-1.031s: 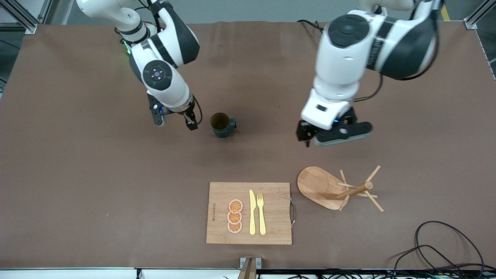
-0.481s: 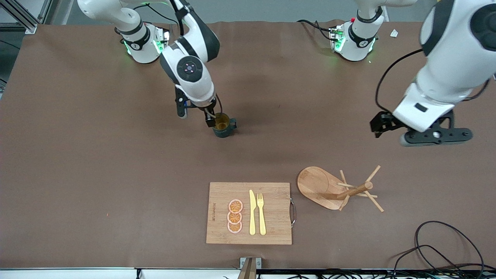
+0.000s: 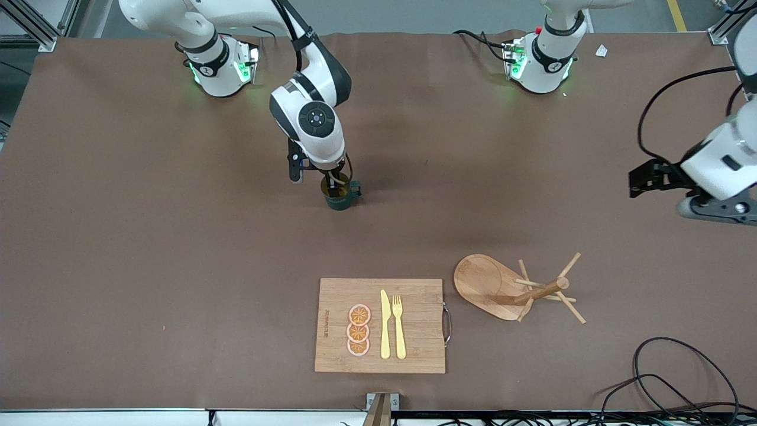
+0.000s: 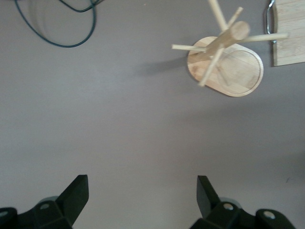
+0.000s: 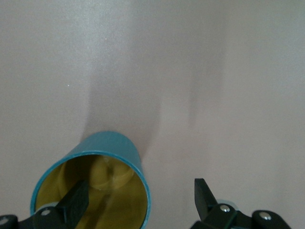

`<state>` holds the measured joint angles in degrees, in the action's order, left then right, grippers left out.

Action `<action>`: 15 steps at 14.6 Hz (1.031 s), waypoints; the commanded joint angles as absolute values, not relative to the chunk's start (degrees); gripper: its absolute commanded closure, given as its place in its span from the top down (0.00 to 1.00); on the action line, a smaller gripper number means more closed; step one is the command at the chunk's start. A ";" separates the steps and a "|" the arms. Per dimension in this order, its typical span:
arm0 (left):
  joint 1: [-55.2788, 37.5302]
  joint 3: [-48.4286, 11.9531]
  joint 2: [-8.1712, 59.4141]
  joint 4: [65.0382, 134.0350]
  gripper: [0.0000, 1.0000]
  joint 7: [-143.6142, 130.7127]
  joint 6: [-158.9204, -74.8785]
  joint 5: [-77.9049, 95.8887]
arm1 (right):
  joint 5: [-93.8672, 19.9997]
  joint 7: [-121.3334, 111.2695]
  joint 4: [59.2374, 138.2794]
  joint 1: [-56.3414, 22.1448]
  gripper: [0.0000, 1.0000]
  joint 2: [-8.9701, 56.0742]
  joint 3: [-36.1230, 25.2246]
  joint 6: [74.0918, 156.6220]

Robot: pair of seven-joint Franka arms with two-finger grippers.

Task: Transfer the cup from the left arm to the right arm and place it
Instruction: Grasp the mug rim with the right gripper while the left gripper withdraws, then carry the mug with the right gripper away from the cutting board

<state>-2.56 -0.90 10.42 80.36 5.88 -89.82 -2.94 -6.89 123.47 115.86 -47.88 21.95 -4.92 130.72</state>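
The cup, a dark teal mug with a mustard inside, stands upright on the brown table near its middle. My right gripper is open and low over it. In the right wrist view one finger sits inside the cup and the other finger stays outside, so the right gripper straddles the cup's wall. My left gripper is open and empty, up over bare table at the left arm's end. The left wrist view shows bare table under the left gripper.
A wooden peg rack stands nearer to the front camera, and it also shows in the left wrist view. Beside it a cutting board carries orange slices, a knife and a fork. Cables lie at the front corner.
My right gripper has moved over to the cup and lowered, with one finger now inside it. My left arm has swung away toward its end of the table. The cup has not moved.
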 commanded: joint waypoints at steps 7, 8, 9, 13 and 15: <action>-4.31 5.19 1.53 87.06 1.00 5.89 -89.82 3.78 | -8.09 123.67 115.75 -47.46 0.00 21.53 -5.10 130.96; -4.31 4.40 -0.25 88.32 1.00 5.89 -89.39 3.78 | -8.09 122.53 115.58 -47.46 0.00 21.53 -5.18 130.87; -4.48 3.87 -0.26 87.89 1.00 5.80 -88.51 3.78 | -8.09 119.56 115.49 -47.37 0.00 21.45 -5.19 130.87; -4.92 3.26 0.09 86.40 1.00 1.25 -88.33 3.60 | -8.09 102.53 115.58 -44.57 0.00 20.57 -5.27 128.68; -4.22 2.99 0.09 86.57 1.00 1.14 -88.16 3.17 | -8.09 93.03 115.58 -42.99 0.00 20.22 -5.27 128.58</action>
